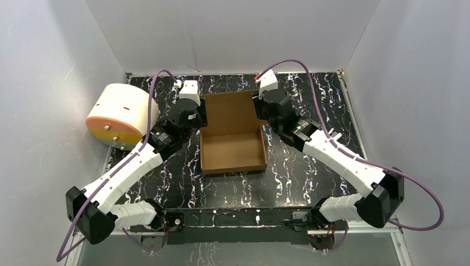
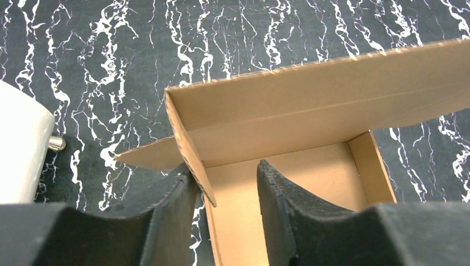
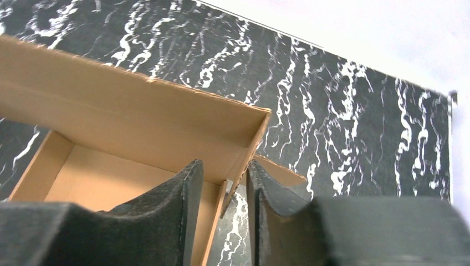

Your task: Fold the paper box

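The paper box (image 1: 233, 149) is brown cardboard, a shallow open tray with its lid panel (image 1: 228, 108) rising at the far side. My left gripper (image 1: 198, 113) is at the lid's far-left corner. In the left wrist view the gripper (image 2: 223, 166) is open, astride the lid's side flap (image 2: 191, 149), which rests against the left finger with a wide gap to the right one. My right gripper (image 1: 260, 108) is at the far-right corner. In the right wrist view it (image 3: 224, 162) is open around the other side flap (image 3: 246, 160), which lies near the right finger.
A cream-white cylinder with an orange face (image 1: 119, 113) lies at the table's left edge, close to the left arm, and shows in the left wrist view (image 2: 19, 149). The table (image 1: 310, 166) is black marbled, with white walls around it.
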Controlling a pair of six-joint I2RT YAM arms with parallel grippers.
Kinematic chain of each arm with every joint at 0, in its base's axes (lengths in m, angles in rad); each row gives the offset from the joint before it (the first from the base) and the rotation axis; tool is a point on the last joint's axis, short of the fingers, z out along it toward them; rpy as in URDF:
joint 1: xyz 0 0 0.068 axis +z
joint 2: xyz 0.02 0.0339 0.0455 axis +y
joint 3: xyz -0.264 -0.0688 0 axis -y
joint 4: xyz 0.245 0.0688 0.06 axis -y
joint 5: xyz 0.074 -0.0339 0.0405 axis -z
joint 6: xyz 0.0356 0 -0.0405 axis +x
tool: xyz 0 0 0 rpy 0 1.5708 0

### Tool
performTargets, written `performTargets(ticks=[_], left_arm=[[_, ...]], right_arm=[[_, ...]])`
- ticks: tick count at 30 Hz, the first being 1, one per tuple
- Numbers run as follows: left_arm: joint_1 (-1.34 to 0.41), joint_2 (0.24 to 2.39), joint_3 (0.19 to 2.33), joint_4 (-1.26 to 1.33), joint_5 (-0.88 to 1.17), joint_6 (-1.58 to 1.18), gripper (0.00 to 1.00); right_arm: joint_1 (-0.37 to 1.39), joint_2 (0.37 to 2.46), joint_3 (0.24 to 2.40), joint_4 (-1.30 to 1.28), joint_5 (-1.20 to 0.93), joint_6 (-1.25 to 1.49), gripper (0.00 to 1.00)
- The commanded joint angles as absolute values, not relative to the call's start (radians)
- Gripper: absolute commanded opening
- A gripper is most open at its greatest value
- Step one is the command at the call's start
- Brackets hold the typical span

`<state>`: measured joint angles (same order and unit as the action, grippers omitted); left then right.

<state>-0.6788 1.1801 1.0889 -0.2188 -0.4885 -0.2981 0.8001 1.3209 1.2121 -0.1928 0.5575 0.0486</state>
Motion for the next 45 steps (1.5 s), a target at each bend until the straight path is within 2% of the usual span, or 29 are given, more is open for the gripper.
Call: performTargets(ticks=[1, 7, 10, 12, 17, 22, 29, 37, 45], left_arm=[[-0.689, 1.136, 1.143, -0.262, -0.434, -0.214, 0.45], [-0.678, 1.083, 1.134, -0.333, -0.373, -0.122, 0.62], [-0.637, 1.026, 1.111, -0.336, -0.328, -0.087, 0.71], [-0.586, 1.005, 1.102, -0.343, -0.271, -0.072, 0.74], [-0.388, 0.999, 1.085, -0.377, -0.030, -0.037, 0.78], [-0.243, 1.009, 1.073, -0.386, 0.180, -0.009, 0.81], [-0.174, 1.030, 0.997, -0.316, 0.370, 0.038, 0.82], [-0.128, 1.077, 0.987, -0.278, 0.411, 0.049, 0.82], [-0.117, 1.144, 1.017, -0.274, 0.489, 0.087, 0.82]], right_arm=[[0.779, 1.248, 1.212, -0.168, 0.317, -0.116, 0.48], [0.689, 1.160, 1.169, -0.251, 0.043, -0.249, 0.65], [0.645, 1.118, 1.136, -0.265, -0.023, -0.288, 0.72], [0.606, 1.104, 1.114, -0.259, -0.075, -0.310, 0.76], [0.491, 1.092, 1.066, -0.243, -0.251, -0.344, 0.79], [0.372, 1.080, 0.975, -0.119, -0.418, -0.342, 0.82], [0.281, 1.132, 0.905, 0.039, -0.559, -0.341, 0.81], [0.214, 1.203, 0.850, 0.198, -0.661, -0.331, 0.77], [0.209, 1.284, 0.878, 0.199, -0.743, -0.318, 0.60]])
